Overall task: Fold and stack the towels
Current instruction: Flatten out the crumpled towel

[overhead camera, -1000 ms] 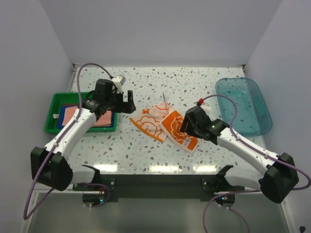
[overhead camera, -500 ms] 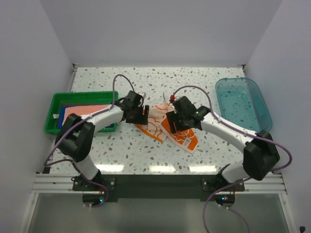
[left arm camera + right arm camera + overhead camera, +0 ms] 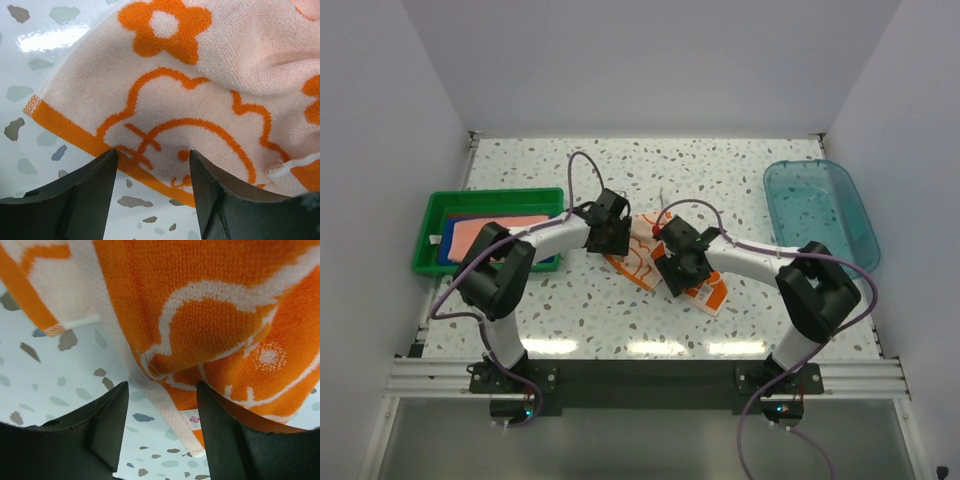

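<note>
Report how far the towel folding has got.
Looks done: a pink towel lies on a blue towel in the green tray. In hand: the left gripper and right gripper, fingers open, sit low at the orange flowered towel mid-table, not gripping it. Left: fold that rumpled towel and add it to the stack.

Orange towel (image 3: 200, 100) partly out of view

Left gripper (image 3: 152, 162) and right gripper (image 3: 162, 392) crowd the orange flower-print cloth towel (image 3: 638, 262); green plastic tray (image 3: 490, 194) walls the left, clear blue plastic tub (image 3: 820, 220) the right.
</note>
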Controlling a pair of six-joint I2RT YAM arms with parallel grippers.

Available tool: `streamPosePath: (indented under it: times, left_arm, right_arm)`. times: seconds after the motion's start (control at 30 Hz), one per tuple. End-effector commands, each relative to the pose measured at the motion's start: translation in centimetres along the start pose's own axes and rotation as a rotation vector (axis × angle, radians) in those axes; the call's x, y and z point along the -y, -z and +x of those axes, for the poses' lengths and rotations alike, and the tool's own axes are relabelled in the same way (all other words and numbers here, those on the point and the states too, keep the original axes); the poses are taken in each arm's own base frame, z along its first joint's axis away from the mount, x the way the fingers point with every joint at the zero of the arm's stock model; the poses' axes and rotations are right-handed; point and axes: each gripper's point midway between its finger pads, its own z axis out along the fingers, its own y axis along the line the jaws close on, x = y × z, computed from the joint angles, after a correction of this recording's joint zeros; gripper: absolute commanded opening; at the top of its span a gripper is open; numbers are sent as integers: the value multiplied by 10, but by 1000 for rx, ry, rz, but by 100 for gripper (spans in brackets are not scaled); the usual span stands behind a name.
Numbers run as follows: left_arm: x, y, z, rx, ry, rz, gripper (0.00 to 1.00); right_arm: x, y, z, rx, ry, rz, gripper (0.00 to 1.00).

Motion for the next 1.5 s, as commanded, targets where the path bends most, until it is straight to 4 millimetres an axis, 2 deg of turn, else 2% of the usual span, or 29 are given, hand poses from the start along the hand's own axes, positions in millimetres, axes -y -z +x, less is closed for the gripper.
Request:
streamPosePath:
  times: [0.0,0.1,0.13,0.2,0.23,0.27,0.3,0.33,0.37,0.4,0.47,0.5,0.53,0.6,0.7,0.73,0.8,0.87,0.9,0.97,1.03,1.1,1.2,1.23,1.27,1.3,1.37,1.4,1.47]
  left_arm:
    - [-17,-15,7,-25,4,-93,64]
    - [-22,-17,8,-27,-6,-119,64]
    - [-24,-17,6,-23,-12,-132,64]
    - [-36,-18,6,-33,-33,-182,64]
    - [-44,-19,0,-20,-41,-222,64]
    - [-54,-18,-5,-20,-42,-251,64]
    - [-60,-17,-12,-12,-66,-273,66]
    - [-67,-16,-25,15,-77,-315,66]
    - [-77,-15,-32,17,-84,-347,67]
    - [-84,-11,-52,54,-107,-388,68]
    - [-98,-17,-63,47,-127,-441,68]
    - [-102,-17,-72,56,-161,-466,68]
    - [-103,-20,-85,73,-172,-475,68]
    - [-106,-18,-109,110,-224,-505,70]
    - [-106,-22,-136,158,-284,-529,74]
    - [-107,-27,-142,168,-297,-533,75]
    - [-103,-26,-167,239,-309,-547,78]
    - [-103,-32,-178,245,-338,-560,81]
    - [-97,-27,-196,282,-325,-550,82]
    - [-91,-30,-202,283,-309,-528,88]
    - [-76,-21,-218,327,-279,-467,92]
    - [-61,-6,-228,375,-203,-386,97]
    - [-43,8,-223,378,-105,-267,100]
    - [-36,29,-226,404,-79,-231,100]
    - [-35,31,-216,388,-42,-211,100]
    - [-30,53,-219,415,-20,-171,100]
    - [-27,60,-200,385,-2,-126,100]
    - [-25,82,-201,414,6,-101,100]
    - [-27,86,-179,384,3,-89,100]
  right_arm:
    - [4,-17,7,-23,21,23,58]
    - [4,-26,12,-46,23,24,46]
    - [4,-26,12,-51,23,23,33]
    - [-1,-18,7,-42,0,0,17]
    - [-3,-4,-4,1,-31,-14,2]
    - [-5,9,-13,21,-52,-22,0]
    - [-3,20,-20,46,-81,-26,0]
    - [6,44,-40,122,-167,-34,0]
    - [15,55,-40,123,-225,-29,0]
    - [42,66,-46,154,-342,-17,0]
    - [66,90,-48,216,-518,-25,0]
    - [97,95,-45,240,-632,1,0]
    - [105,106,-45,276,-702,-14,0]
    - [135,104,-29,280,-844,27,4]
    - [155,95,-12,263,-951,79,30]
    - [159,93,-8,258,-964,109,34]
    - [168,97,-8,283,-967,157,44]
    - [180,107,-12,338,-959,215,51]
    - [183,113,-15,355,-919,227,53]
    - [185,125,-28,392,-849,227,54]
    - [173,126,-44,398,-697,203,54]
    - [150,112,-53,348,-532,158,52]
    - [128,97,-64,312,-435,117,47]
    - [127,83,-60,275,-433,116,46]
    - [124,77,-62,269,-426,109,42]
    - [123,70,-61,254,-421,105,41]
    - [125,50,-51,190,-421,124,38]
    - [127,44,-45,166,-423,144,38]
    - [128,30,-37,128,-434,156,37]
